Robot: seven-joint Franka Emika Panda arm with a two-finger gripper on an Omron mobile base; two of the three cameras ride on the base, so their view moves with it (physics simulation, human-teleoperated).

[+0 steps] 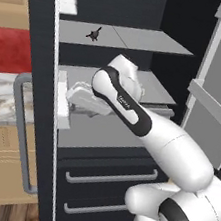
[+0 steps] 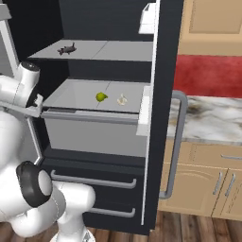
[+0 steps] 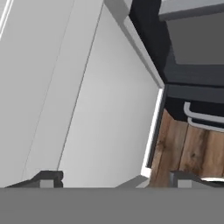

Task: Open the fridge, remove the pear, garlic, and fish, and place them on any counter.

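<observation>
The black fridge (image 2: 94, 137) stands open, grey shelves bared. On its middle shelf lie the yellow-green pear (image 2: 100, 97) and, just to its right, the off-white garlic (image 2: 122, 99). The dark fish (image 2: 67, 49) rests on the shelf above, also seen as the fish (image 1: 94, 34). My arm reaches in at middle-shelf height and hides pear and garlic in the left base view. My gripper (image 3: 118, 179) is open with nothing between its fingertips (image 3: 48, 178), facing a grey door panel and the floor. The marble counter (image 2: 208, 118) lies beside the fridge.
One open door with its long grey handle (image 1: 22, 134) stands close by the hand; the other door, with grey bins (image 1: 215, 104), hangs open on the far side. Two lower drawers (image 1: 107, 175) are closed. Tan cabinets (image 2: 203, 184) sit under the counter, above wood floor (image 3: 192, 148).
</observation>
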